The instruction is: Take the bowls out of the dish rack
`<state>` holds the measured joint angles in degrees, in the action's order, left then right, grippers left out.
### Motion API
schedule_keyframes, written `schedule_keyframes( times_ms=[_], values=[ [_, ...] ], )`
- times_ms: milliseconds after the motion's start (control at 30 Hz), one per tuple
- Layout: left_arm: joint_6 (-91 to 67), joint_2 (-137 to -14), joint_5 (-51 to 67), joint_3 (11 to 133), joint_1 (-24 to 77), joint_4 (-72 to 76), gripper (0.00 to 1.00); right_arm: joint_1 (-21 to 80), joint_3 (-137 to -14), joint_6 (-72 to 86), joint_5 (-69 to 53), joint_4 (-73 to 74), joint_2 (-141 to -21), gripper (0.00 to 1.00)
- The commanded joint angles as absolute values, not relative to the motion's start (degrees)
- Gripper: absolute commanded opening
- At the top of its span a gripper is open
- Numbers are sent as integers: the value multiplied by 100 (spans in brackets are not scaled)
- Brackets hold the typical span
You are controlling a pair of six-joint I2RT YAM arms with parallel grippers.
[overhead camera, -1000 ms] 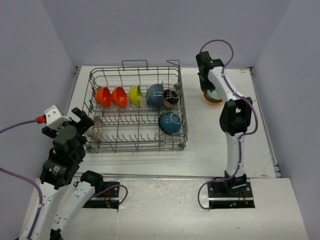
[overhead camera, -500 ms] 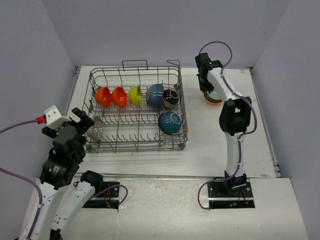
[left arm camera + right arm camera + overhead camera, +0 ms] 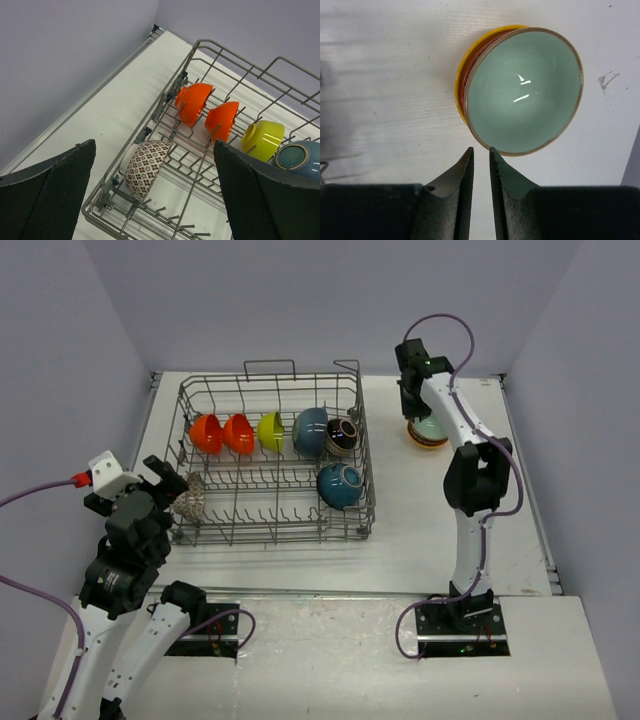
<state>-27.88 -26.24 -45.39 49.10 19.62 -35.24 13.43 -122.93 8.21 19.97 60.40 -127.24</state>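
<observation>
Left wrist view: the wide-open left end effector (image 3: 154,150) is hovering nearest the brown-patterned round bowl (image 3: 147,170), ahead in the grey wire dish rack (image 3: 161,102).

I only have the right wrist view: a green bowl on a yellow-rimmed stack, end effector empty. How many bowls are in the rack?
Observer: Seven in the dish rack: five along the far row, a blue bowl nearer, and a red-and-white bowl by the left wall.
Operator: Is the left arm busy?
Observer: No. The left end effector is open and empty, hovering beside the rack's left side.
Operator: Which bowl is nearest my side?
Observer: The dark bowl, at the right end of the far row.
</observation>
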Motion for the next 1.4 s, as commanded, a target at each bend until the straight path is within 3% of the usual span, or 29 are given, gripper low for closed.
schedule_keyframes(
  times_ms=[0,167,300,467,700,1067,1367],
  values=[
    [-2742,-2645,-4614,4939,1995,-3349,100,1353,-12358,1116,1978,5854,-11524,21],
    [-2847,-2812,-4675,5045,1986,-3480,100,1687,-11351,1511,1215,4959,-9715,30],
    [-3102,-3241,-4869,5343,1986,-3918,100,2379,-9891,2273,-398,3092,-8125,42],
    [-3471,-3709,-5079,5616,1986,-4473,100,3312,-8152,3750,-1704,892,-7708,43],
    [-3665,-3051,-5440,5537,1986,-4361,100,5173,-7856,5527,-924,-1281,-9206,48],
    [-3182,-2197,-5291,5766,1986,-3886,100,6310,-10852,6029,-255,-18,-12277,50],
    [-3147,-2206,-5247,5643,1986,-3806,100,6539,-11284,6311,132,202,-13051,50]
  ],
)
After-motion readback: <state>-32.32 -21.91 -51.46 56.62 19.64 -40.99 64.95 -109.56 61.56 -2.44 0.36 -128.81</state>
